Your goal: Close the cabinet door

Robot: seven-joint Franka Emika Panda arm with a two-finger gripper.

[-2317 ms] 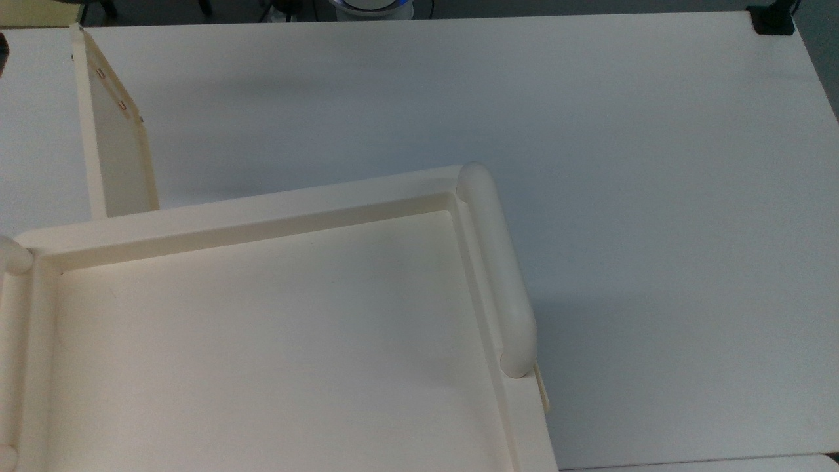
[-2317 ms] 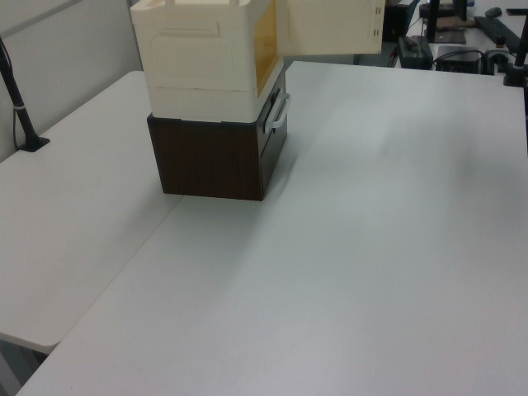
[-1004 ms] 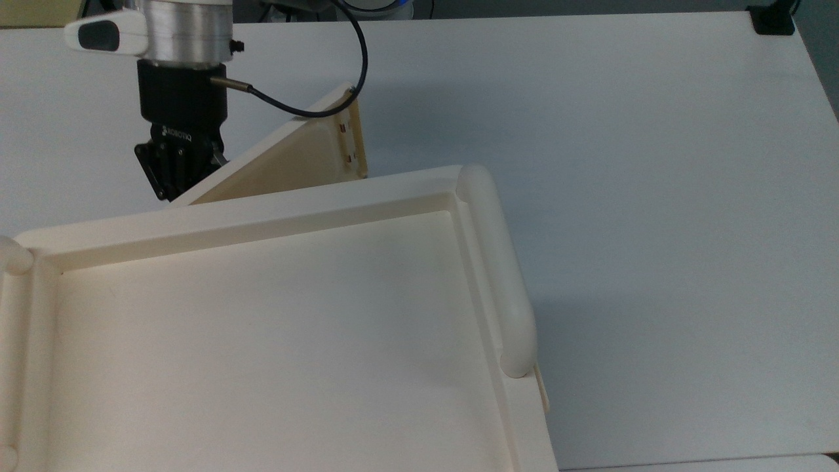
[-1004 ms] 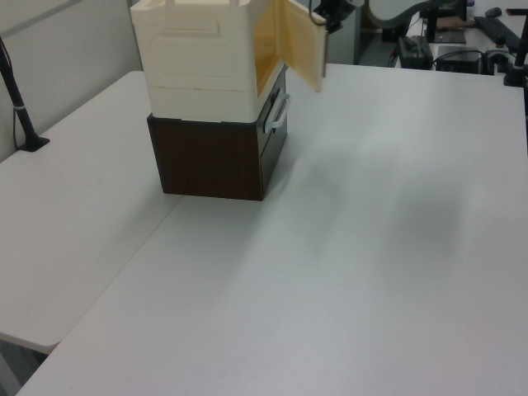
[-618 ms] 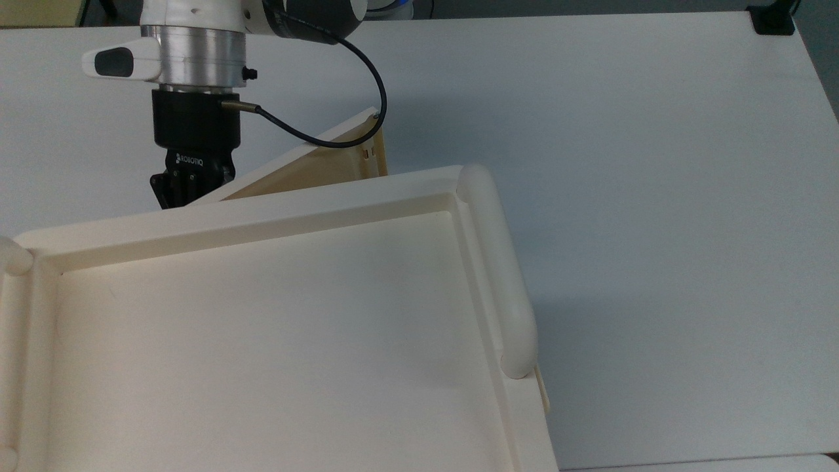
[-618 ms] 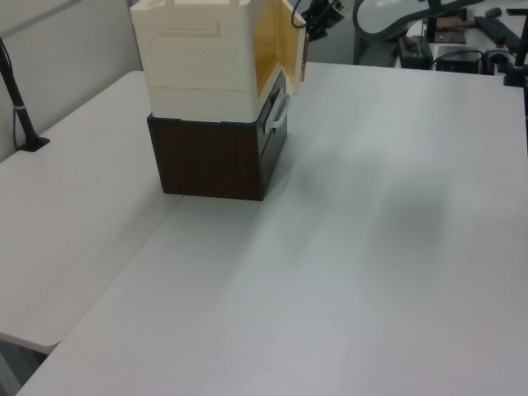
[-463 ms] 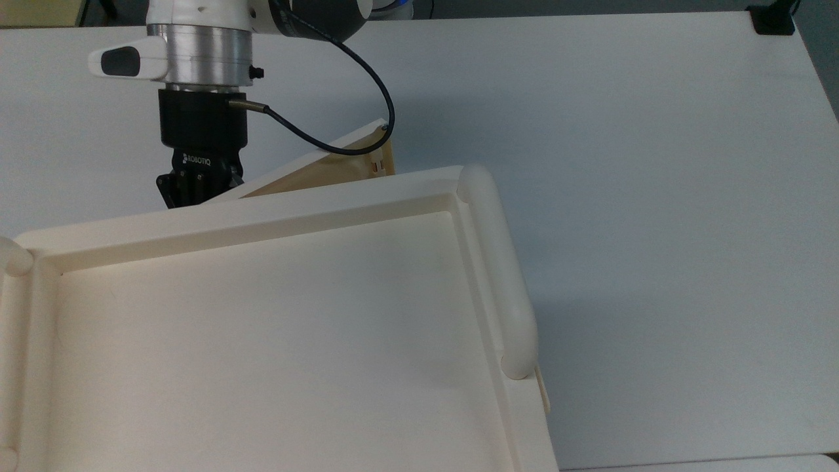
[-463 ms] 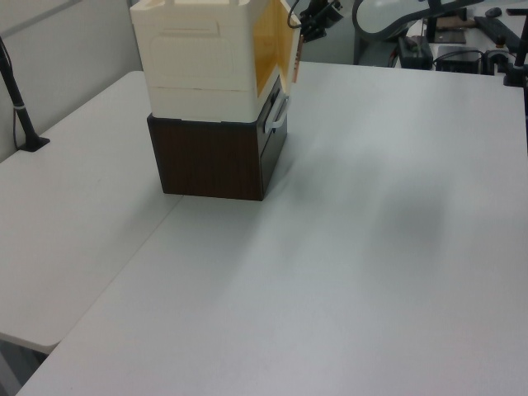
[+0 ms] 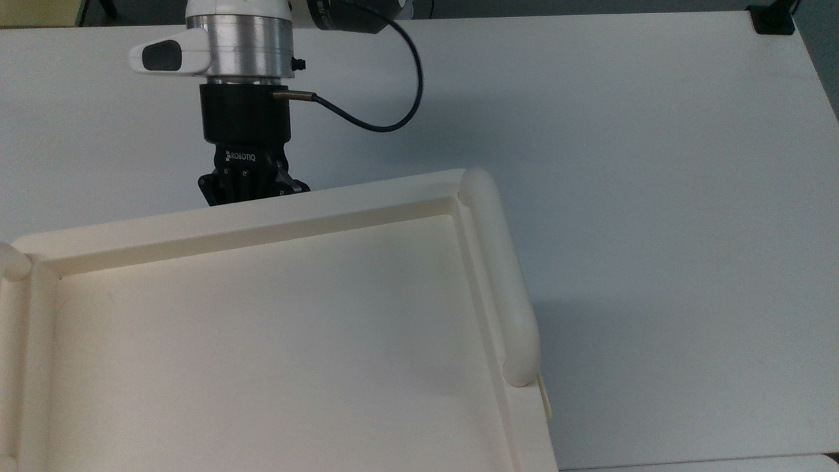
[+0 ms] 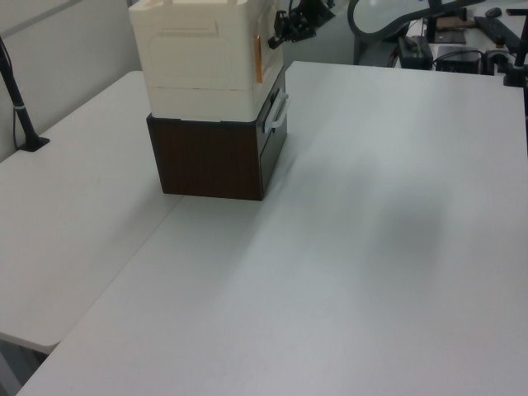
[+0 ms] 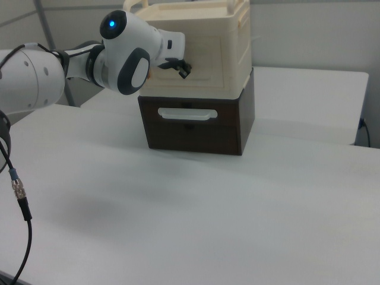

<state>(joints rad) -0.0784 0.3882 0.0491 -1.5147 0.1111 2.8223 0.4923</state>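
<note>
The cream cabinet takes up the top view's lower left, its recessed top facing up. Its cabinet door lies flat against the front, and in the left view the cabinet door shows as a narrow face with a reddish-brown strip. My gripper points at the cabinet's far rim in the top view, and its tip is hidden under that rim. In the right view my gripper rests on or just off the door's left part. The left view has my gripper at the cabinet's upper right corner.
The cabinet stands on a dark brown drawer unit with a white handle. A wide white table stretches to the top view's right. A black clamp sits at its far corner. A black post stands at the left view's left.
The door swung from wide open to flat against the cabinet. My arm came in from the top view's upper left, followed the door round and moved right along the cabinet front.
</note>
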